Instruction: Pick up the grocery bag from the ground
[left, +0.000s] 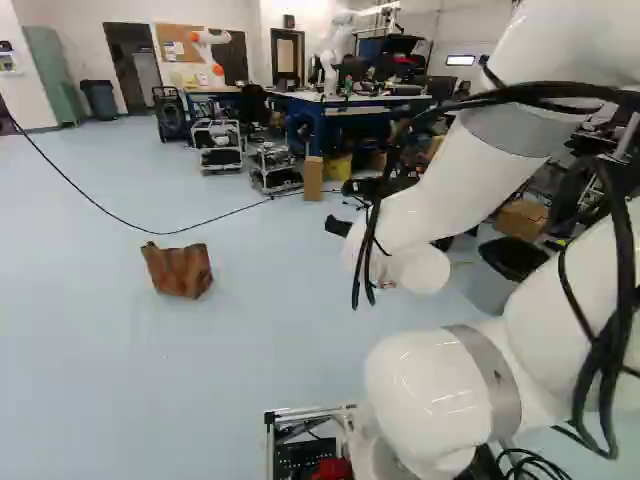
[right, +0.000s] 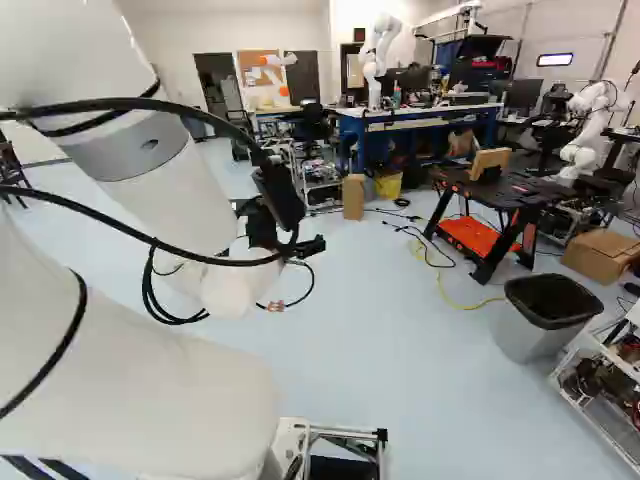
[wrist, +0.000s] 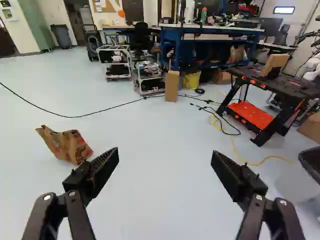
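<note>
A brown paper grocery bag (left: 178, 270) stands on the pale blue floor, left of the arm in the left base view. My gripper (right: 290, 225) is raised above the floor at the arm's end in the right base view, its fingers partly hidden. In the wrist view the gripper (wrist: 165, 167) has its two fingers wide apart with nothing between them. The bag (wrist: 65, 145) appears there beyond and outside one finger, well apart from it. The right base view does not show the bag.
A black cable (left: 165, 232) runs over the floor beyond the bag. A black and orange workbench (right: 490, 205) and a grey bin (right: 545, 315) stand to the right. Farther off are a cardboard box (wrist: 171, 86), wheeled racks, a blue table (wrist: 210, 42) and another robot (right: 378, 60).
</note>
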